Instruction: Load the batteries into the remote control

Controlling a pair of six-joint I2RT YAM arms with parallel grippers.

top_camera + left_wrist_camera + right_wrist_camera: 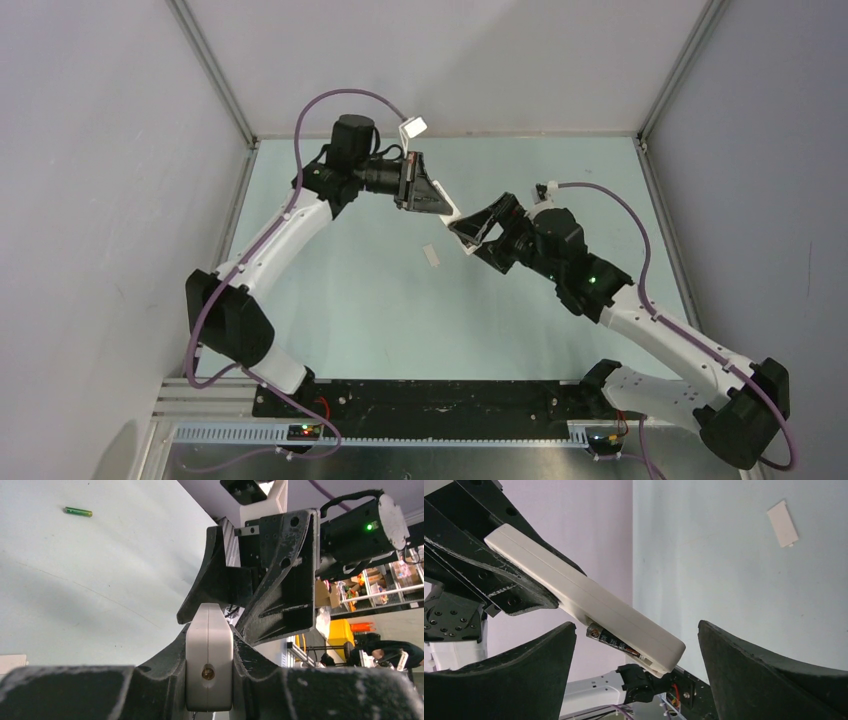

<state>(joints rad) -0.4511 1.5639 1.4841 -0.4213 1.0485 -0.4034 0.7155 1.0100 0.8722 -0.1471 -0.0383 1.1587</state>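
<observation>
Inside right end effector (635, 624): remote control (574, 592), untouched.

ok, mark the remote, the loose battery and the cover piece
remote control (584, 597), right wrist view, middle of its white body.
loose battery (78, 512), left wrist view, middle of its green barrel.
cover piece (783, 523), right wrist view, centre of its flat face.
</observation>
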